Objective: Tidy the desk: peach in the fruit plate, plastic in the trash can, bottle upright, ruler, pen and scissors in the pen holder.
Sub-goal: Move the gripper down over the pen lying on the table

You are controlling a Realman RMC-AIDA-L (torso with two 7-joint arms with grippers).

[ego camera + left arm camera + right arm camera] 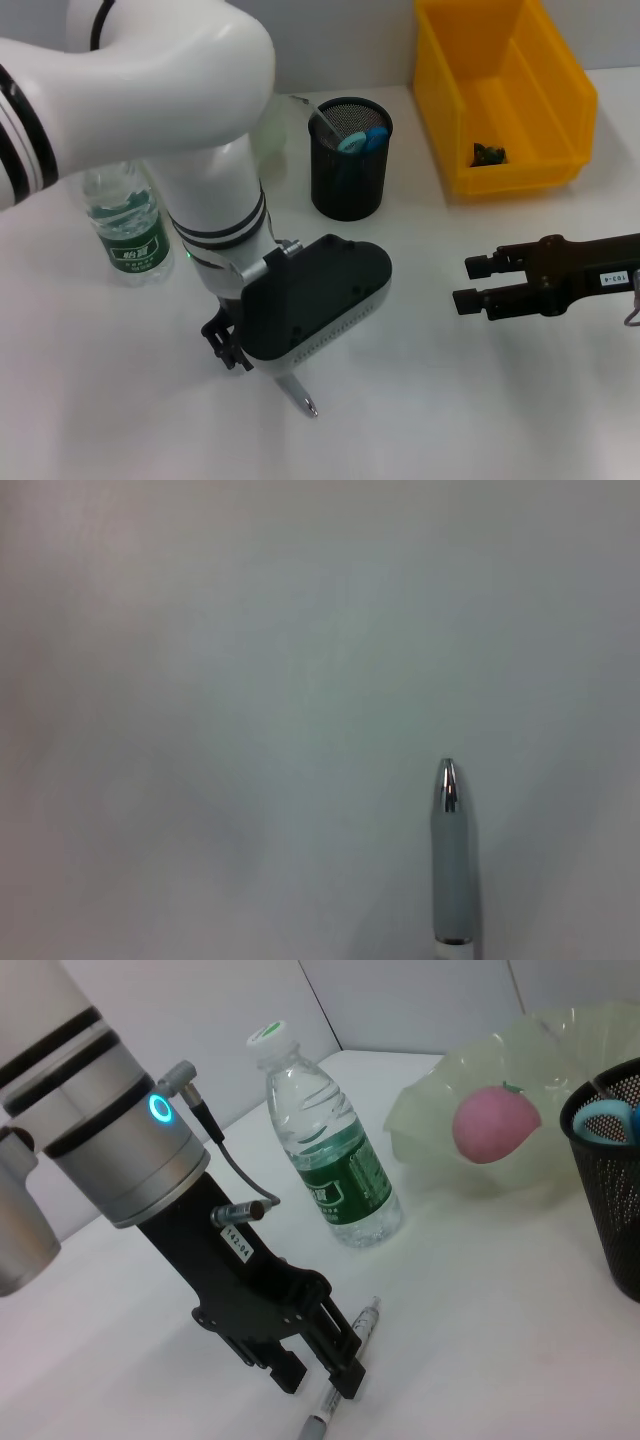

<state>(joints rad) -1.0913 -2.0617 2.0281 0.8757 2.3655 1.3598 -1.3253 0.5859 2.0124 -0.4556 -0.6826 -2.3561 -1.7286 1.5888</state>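
Observation:
A silver-tipped pen [300, 393] [452, 860] lies on the white desk. My left gripper [228, 350] [315, 1378] is down low over the pen [366, 1320], open, with a finger on either side of it. The bottle [125, 225] [335, 1160] stands upright just behind. A pink peach [495, 1120] rests in the translucent fruit plate [425, 1110]. Blue-handled scissors [362, 139] and a ruler [322, 120] stand in the black mesh pen holder [350, 175]. My right gripper [468, 283] hovers open at the right with nothing in it.
The yellow trash can [560, 80] stands at the back right with a small dark scrap [488, 153] inside. My bulky left arm [150, 90] hides the desk's back left in the head view.

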